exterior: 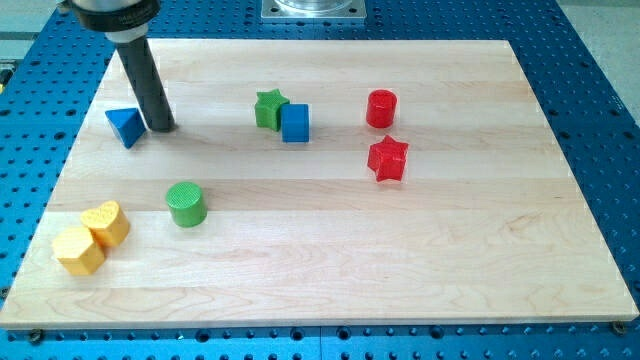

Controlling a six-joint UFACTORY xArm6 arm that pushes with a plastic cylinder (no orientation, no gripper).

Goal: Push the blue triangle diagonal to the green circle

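- The wooden board (330, 270) lies on a blue perforated table (590, 110), and eight small blocks sit on it; the work is all in the view's left half.
- This arm has no jaws to open or close, only a dark rod (146, 85) coming down from the view's top left.
- My tip (163, 128) rests on the board just beside the blue triangle (125, 126), on its right side; whether they touch I cannot tell.
- The green circle (186, 204) stands below and to the right of the triangle, apart from it, so the two already lie roughly on a slant.
- To do this step well, I judge a short, slow nudge is enough, and pushing from the right would send the triangle left, toward the board's edge.
- Better to bring the tip round to the triangle's top-left and press through its middle, so it slides without spinning.
- Stop well before the triangle reaches the circle, or the circle will be shoved off its spot.
- The yellow heart (107, 222) and yellow hexagon (78, 249) at lower left are near enough to watch.
- The green star (268, 108), blue cube (295, 123), red cylinder (381, 108) and red star (388, 158) are well clear.
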